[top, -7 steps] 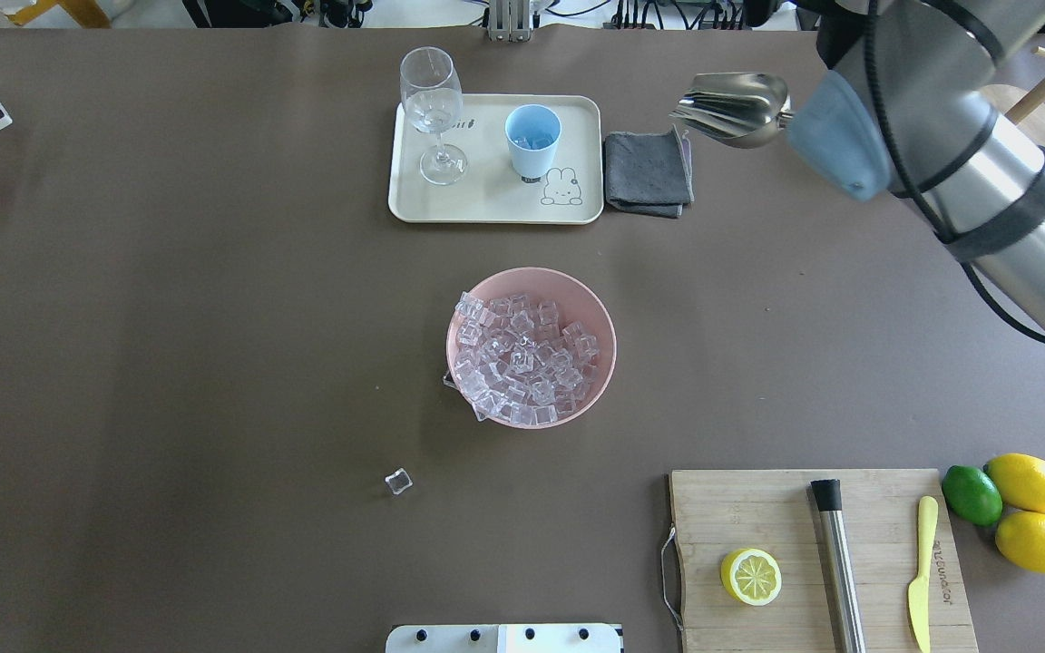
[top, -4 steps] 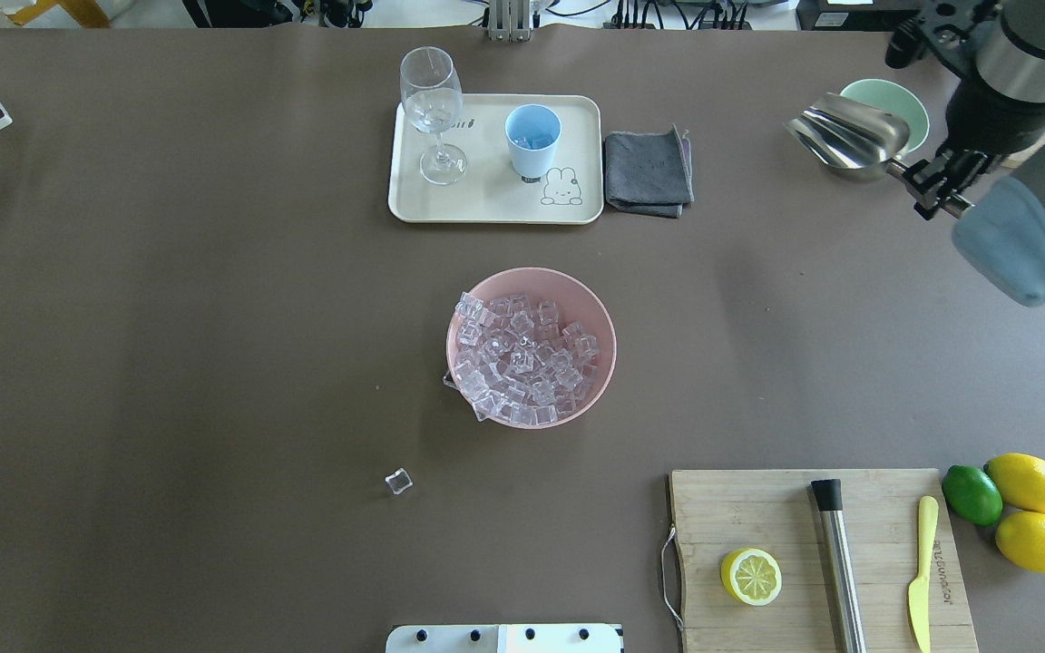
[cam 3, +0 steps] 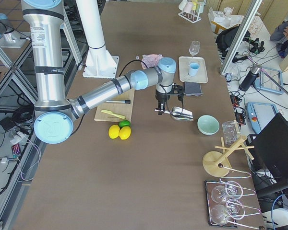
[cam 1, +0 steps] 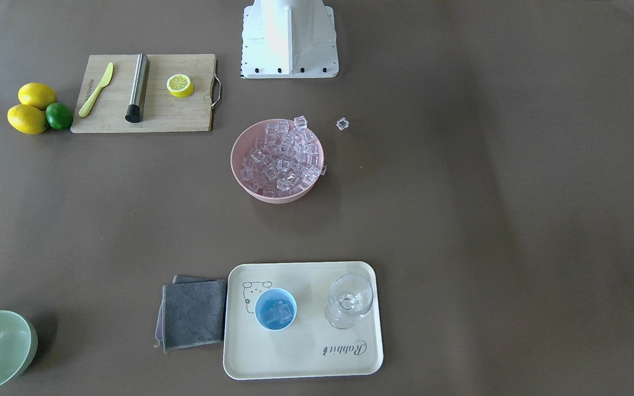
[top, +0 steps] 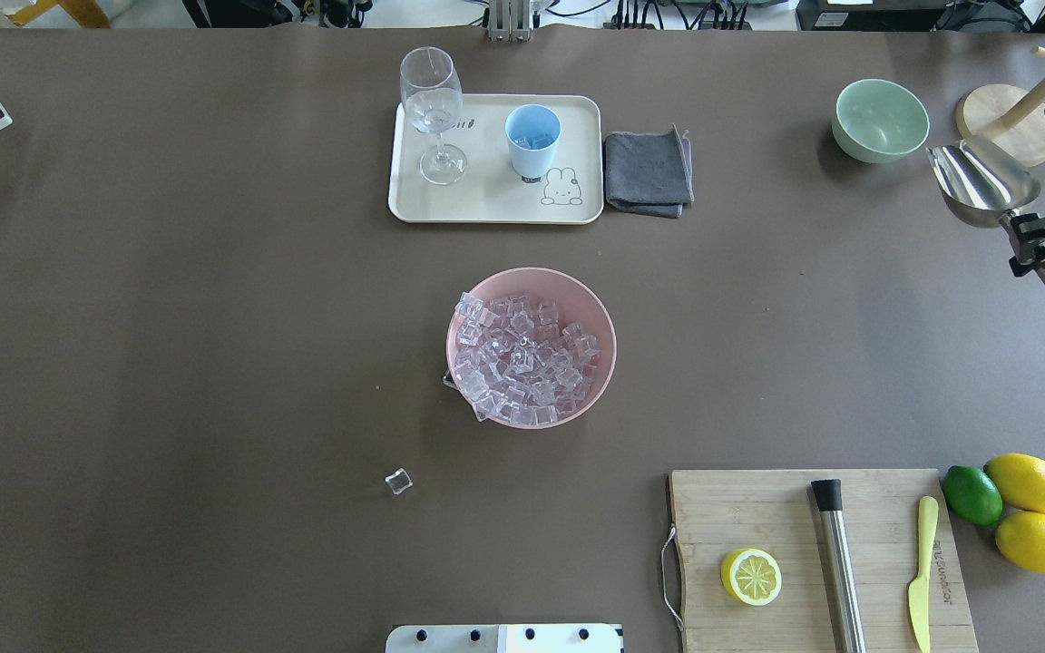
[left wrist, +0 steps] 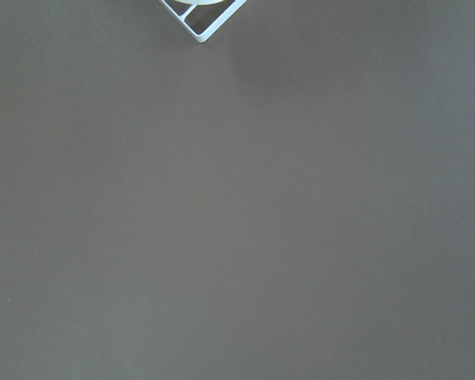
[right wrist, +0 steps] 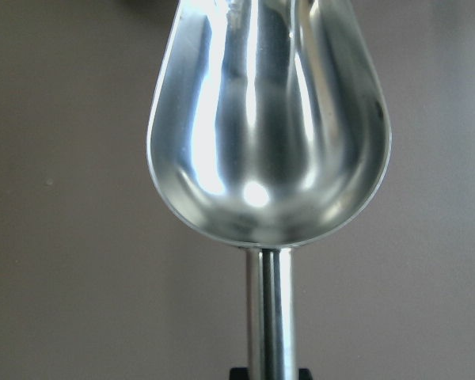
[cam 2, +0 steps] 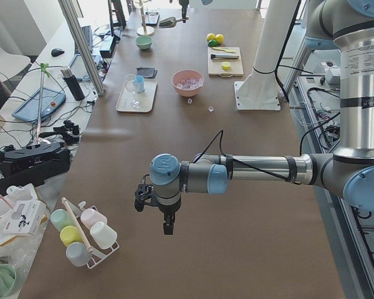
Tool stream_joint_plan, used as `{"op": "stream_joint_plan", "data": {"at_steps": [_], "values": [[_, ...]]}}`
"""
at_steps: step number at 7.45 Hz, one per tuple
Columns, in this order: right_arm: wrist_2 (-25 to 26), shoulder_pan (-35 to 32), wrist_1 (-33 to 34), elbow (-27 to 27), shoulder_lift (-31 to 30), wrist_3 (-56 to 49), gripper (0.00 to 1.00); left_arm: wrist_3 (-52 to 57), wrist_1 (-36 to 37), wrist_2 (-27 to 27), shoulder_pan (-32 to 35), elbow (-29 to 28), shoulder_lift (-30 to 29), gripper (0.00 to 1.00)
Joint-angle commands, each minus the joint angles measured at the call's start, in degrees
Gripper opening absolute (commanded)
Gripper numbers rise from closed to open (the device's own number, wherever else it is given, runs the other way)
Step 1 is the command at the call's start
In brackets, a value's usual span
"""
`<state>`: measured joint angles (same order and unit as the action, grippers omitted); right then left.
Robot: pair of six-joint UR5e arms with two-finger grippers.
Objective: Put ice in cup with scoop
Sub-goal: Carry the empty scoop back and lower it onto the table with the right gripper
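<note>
One loose cube (top: 398, 482) lies on the desk (top: 214, 363) on the robot's side of the pink bowl (top: 533, 272), slightly to its left. Most of the ice (top: 522, 358) sits heaped inside that pink bowl. Well to the pink bowl's right and somewhat beyond it, the right claw (top: 1033, 240) is clamped tight on the handle end of the scoop (top: 983, 181), which it holds above the desk. The wrist view shows the trough bare, with no ice in it. The scoop's long axis runs from the claw away from the robot, leaning toward the pink bowl's side, mouth leading. Beyond the pink bowl and well apart from it, the cup (top: 532, 145) stands upright on a tray (top: 486, 204) with a few cubes inside. Far off to the pink bowl's left hangs the left claw (cam 2: 156, 205); I cannot tell how wide it stands. For another load the right arm is the one placed to work. The scoop would have to swing leftward and toward the robot, mouth turned to the heap.
</note>
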<state>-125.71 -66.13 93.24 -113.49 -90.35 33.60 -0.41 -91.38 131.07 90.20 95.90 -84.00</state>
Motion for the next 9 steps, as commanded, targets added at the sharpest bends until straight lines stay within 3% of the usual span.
{"op": "stream_joint_plan", "data": {"at_steps": [1, 2, 8, 9], "values": [[-0.3, 3.6, -17.7, 6.0, -4.0, 11.6, 0.0, 0.1, 6.9, -0.1, -1.9, 4.4, -1.3, 0.99], [-0.3, 6.0, -18.0, 7.6, -3.4, 11.1, 0.0, 0.1, 7.0, -0.1, -3.4, 6.5, -1.3, 0.99], [-0.3, 9.3, -19.2, 9.8, -4.3, 8.5, 0.0, 0.0, 7.0, 0.1, -6.6, 1.9, -4.0, 0.99], [-0.4, 9.3, -19.2, 10.0, -4.3, 8.6, 0.11, 0.0, 7.0, 0.1, -6.6, 2.0, -3.9, 0.99]]}}
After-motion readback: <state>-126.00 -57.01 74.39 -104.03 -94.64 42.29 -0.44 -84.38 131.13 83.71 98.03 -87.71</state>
